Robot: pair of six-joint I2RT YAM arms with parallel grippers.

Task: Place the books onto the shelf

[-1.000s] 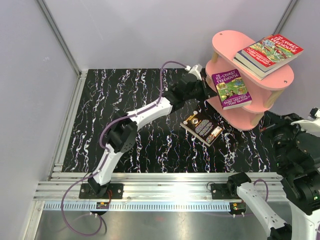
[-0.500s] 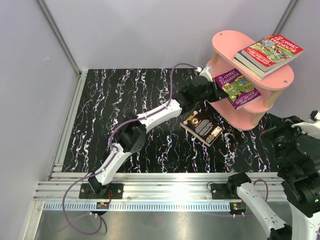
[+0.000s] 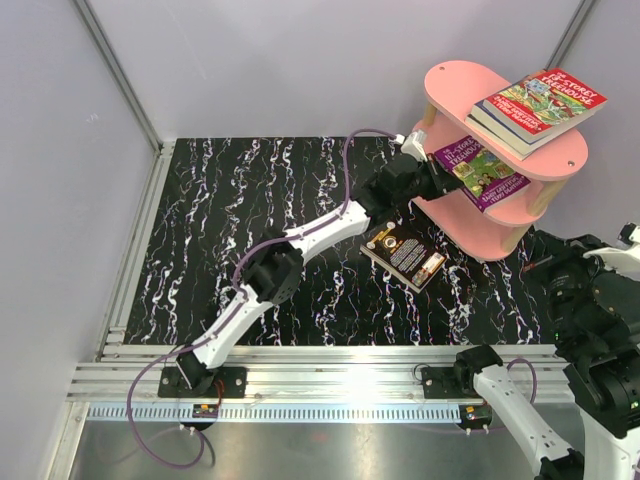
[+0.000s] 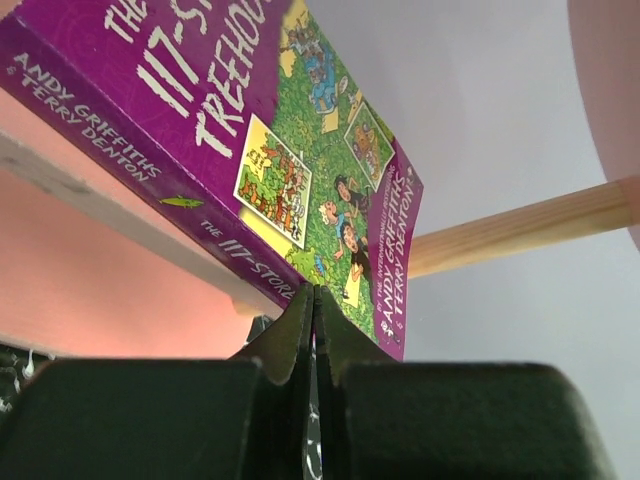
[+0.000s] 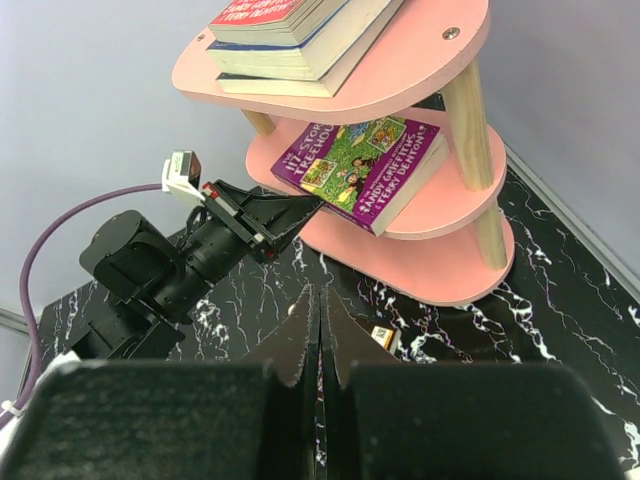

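Pink three-tier shelf (image 3: 452, 82), oval boards on pale wooden posts, stands at the far right of the black, white-veined table (image 3: 250, 220).

Top tier: a stack of books. A red-covered cartoon paperback (image 3: 540, 98) is uppermost, with a larger book with a dark-blue cover edge (image 5: 282, 60) under it.

Middle tier: purple "117-Storey Treehouse" paperback (image 3: 482, 172) lies cover up, one corner overhanging the board's edge toward the left arm.

Left gripper (image 4: 313, 298) reaches to about the middle of that book's spine side. Jaws pressed fully together, nothing between them, tips at the book's spine edge. Actual contact cannot be told.

Black-covered paperback (image 3: 405, 252) lies flat on the table just beside the shelf's foot.

Right gripper (image 5: 320, 300) hangs well apart from the shelf, above the table. Jaws closed, empty.
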